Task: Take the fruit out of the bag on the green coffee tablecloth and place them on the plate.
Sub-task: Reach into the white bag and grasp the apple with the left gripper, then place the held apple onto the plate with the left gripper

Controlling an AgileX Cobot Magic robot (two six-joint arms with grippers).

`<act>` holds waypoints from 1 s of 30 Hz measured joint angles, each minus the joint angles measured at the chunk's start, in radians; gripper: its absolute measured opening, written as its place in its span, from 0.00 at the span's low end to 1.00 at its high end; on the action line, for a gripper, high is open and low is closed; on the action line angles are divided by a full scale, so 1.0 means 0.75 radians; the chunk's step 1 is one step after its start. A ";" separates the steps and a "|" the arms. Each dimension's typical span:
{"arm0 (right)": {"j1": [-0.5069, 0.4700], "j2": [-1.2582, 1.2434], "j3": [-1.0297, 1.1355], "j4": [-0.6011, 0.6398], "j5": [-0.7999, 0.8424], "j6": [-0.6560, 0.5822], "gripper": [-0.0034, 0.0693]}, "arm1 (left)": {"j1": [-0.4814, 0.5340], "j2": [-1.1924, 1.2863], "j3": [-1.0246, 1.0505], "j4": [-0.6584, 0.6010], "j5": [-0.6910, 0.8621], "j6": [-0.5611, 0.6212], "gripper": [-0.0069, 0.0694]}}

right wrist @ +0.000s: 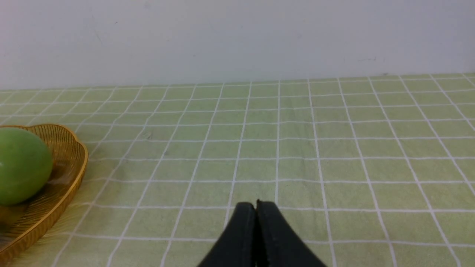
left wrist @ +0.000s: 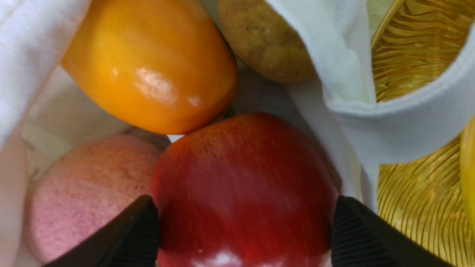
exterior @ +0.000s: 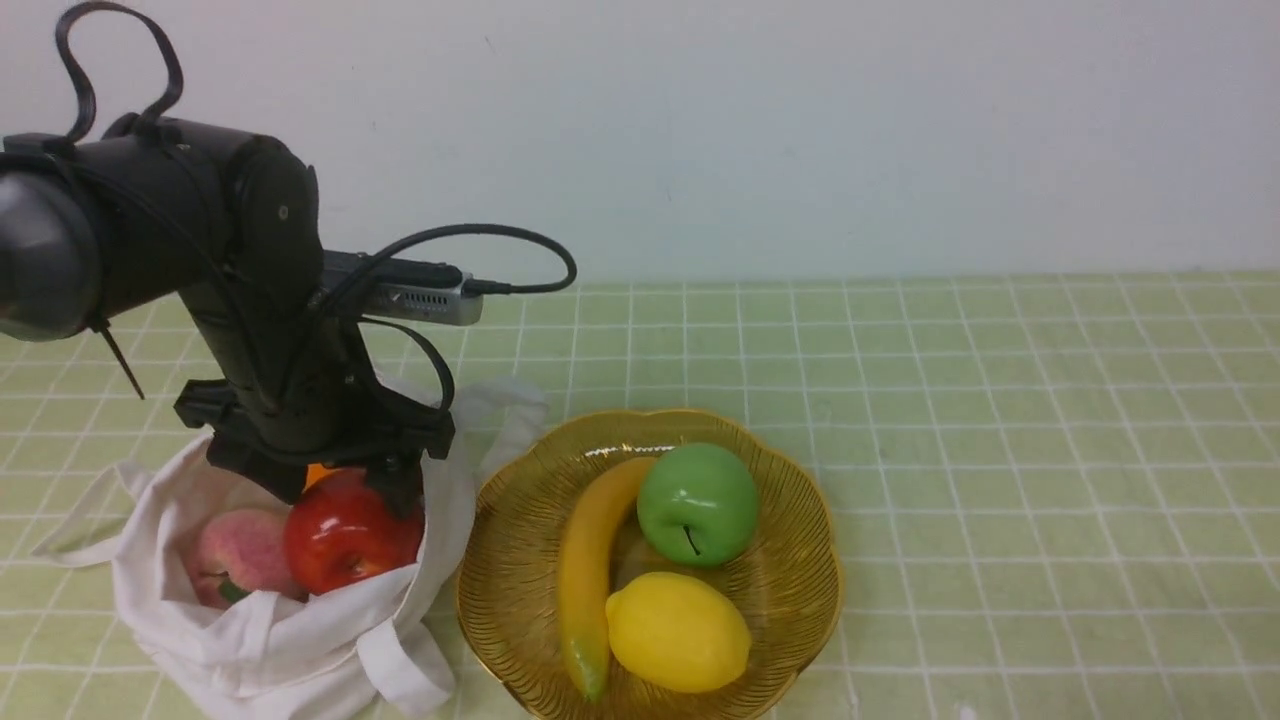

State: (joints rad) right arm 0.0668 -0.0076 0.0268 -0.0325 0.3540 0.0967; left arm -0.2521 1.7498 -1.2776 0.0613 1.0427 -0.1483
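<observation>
The bag [exterior: 270, 640] lies near-left on the cloth [exterior: 1000, 450], just left of the plate [exterior: 835, 580]. Inside it, the left hand [left wrist: 243, 202] straddles the apple [exterior: 350, 540] from above, one finger against each side, not yet gripping it. The peach [exterior: 240, 550] sits just left, with the orange [left wrist: 148, 63] and brown fruit [left wrist: 263, 40] beyond. The plate is directly right of the apple, so the carry looks short. The right hand [right wrist: 256, 205], pinched closed and empty, hangs over bare cloth, well away. No writing is legible.

Staged tabletop: green tablecloth [exterior: 1000, 450], bare wall [exterior: 800, 120]
</observation>
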 joint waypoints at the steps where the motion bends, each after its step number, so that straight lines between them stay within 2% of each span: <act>1: 0.000 0.000 0.000 0.000 0.000 0.000 0.03 | 0.000 0.000 0.000 0.000 0.000 0.000 0.75; 16: 0.000 0.000 0.000 0.000 0.001 0.000 0.03 | 0.000 -0.121 -0.080 0.042 0.061 -0.002 0.71; 23: 0.000 0.000 0.000 0.000 0.001 0.000 0.03 | 0.000 -0.267 -0.220 0.118 0.196 0.003 0.71; 26: 0.000 0.000 0.000 0.000 0.001 0.000 0.03 | 0.000 -0.324 -0.283 0.075 0.238 0.031 0.70; 30: 0.000 0.000 0.000 0.000 0.001 0.011 0.03 | -0.022 -0.348 -0.299 -0.103 0.260 0.093 0.70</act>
State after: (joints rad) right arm 0.0668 -0.0076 0.0268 -0.0325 0.3549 0.1052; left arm -0.2685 1.4892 -1.5018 -0.0156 1.2375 -0.0789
